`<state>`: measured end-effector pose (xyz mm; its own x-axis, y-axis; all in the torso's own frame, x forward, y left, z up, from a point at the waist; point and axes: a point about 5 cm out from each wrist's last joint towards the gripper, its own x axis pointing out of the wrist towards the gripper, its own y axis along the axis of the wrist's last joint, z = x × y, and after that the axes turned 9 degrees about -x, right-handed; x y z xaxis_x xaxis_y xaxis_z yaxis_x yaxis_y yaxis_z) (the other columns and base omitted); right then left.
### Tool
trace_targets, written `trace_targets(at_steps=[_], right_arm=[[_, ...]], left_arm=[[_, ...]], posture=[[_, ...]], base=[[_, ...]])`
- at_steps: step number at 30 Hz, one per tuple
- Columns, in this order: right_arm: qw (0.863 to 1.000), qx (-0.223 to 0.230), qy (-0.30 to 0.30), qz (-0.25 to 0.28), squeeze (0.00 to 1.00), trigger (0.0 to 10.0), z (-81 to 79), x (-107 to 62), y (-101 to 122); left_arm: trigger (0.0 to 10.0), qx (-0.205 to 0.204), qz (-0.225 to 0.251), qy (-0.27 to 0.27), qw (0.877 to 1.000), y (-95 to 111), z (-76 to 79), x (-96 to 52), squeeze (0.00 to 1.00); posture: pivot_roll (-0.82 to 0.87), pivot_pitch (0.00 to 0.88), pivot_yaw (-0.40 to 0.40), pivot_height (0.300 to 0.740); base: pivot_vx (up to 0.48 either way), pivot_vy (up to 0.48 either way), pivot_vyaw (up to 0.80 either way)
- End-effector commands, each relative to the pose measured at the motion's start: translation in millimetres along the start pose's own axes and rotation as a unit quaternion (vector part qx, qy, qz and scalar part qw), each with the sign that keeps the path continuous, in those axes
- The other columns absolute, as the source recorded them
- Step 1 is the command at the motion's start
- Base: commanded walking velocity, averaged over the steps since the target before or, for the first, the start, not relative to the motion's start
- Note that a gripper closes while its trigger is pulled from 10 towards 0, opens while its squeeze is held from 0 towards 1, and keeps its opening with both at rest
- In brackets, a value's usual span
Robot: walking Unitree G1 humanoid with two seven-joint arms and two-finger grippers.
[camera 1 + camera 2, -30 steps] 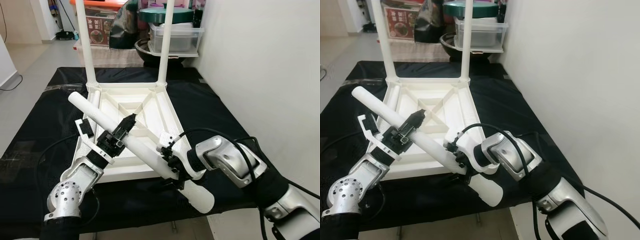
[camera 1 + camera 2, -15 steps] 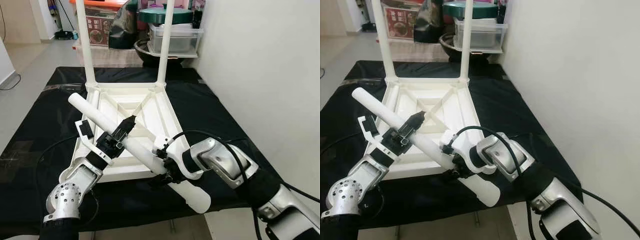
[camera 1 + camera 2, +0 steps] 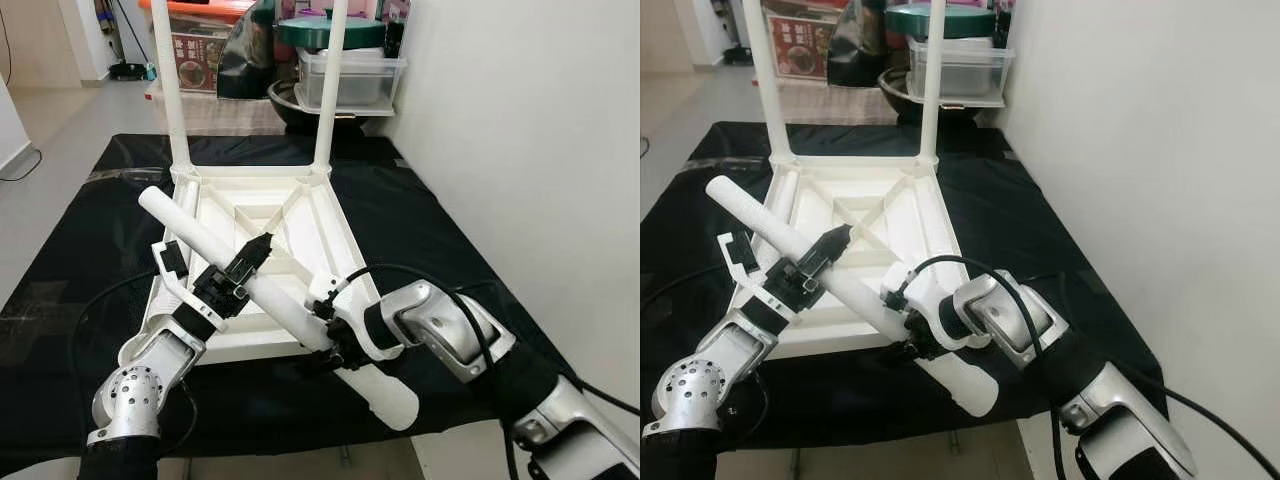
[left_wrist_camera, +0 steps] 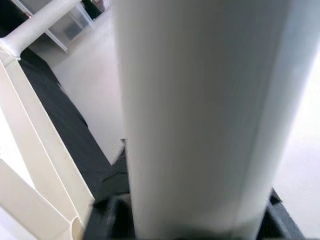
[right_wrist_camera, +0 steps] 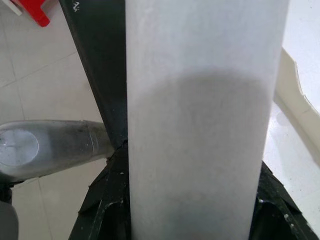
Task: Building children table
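Left eye view: an upturned white plastic children's table top (image 3: pixel 255 260) lies on the black-covered counter (image 3: pixel 420 230), its ribbed underside facing up. Two white round table legs (image 3: pixel 168 80) stand upright in its two far corners, one at each. A third, loose white cylindrical leg (image 3: pixel 275 300) is carried slantwise above the near part of the table top, one end raised toward the counter's left edge, the other hanging past the near edge of the table top. The left claw (image 3: pixel 245 262) is clenched on this loose leg near its middle, and the right claw (image 3: pixel 325 330) grips the same leg lower down, nearer the end at the counter's near edge. Beyond the far edge of the counter stand a clear plastic storage box (image 3: pixel 350 75) with a dark green round lid (image 3: pixel 330 30) on it, and a black bowl-shaped tub (image 3: pixel 300 105) beside it.

Right eye view: the same layout shows, with both silver arms meeting on the one slanted leg.

Left wrist view: the white leg runs straight up the middle, close and blurred, held between the black fingers (image 4: pixel 107 220). One upright leg and a rim of the table top lie behind it.

Right wrist view: the leg again runs between two black fingers (image 5: pixel 107 200), pressed to its sides. Pale floor tiles (image 5: pixel 40 70) and a small red object (image 5: pixel 35 10) lie beyond.
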<state>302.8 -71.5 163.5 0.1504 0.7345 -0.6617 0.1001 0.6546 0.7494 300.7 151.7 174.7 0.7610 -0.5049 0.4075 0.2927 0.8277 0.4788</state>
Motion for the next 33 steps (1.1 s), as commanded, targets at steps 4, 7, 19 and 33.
trace_targets(at_steps=[4,7,19,33], right_arm=[[1.000,0.005,0.001,0.019,0.00,0.0,-0.1,-0.5,2],[0.999,0.018,-0.012,0.026,0.00,0.0,4.1,-8.3,-1],[0.990,0.073,-0.095,0.067,0.00,0.0,29.5,-75.6,-15],[0.919,0.156,-0.249,0.261,0.00,0.0,72.7,-139.3,17]], left_arm=[[10.0,-0.005,-0.009,-0.017,1.000,-2,1.9,3.4,1.00],[10.0,-0.008,-0.006,-0.023,1.000,-2,2.9,1.9,1.00],[10.0,-0.058,-0.055,-0.091,0.993,-7,10.1,-8.4,1.00],[10.0,-0.068,-0.061,-0.094,0.991,-5,8.5,-11.8,0.00]], posture=[[0.03,0.000,-0.128,0.740],[0.02,0.000,-0.125,0.740],[0.00,0.000,-0.113,0.740],[0.00,0.000,-0.104,0.740]], base=[[0.000,0.000,0.00],[0.000,0.000,0.00],[0.000,0.000,0.00],[0.000,0.000,0.00]])
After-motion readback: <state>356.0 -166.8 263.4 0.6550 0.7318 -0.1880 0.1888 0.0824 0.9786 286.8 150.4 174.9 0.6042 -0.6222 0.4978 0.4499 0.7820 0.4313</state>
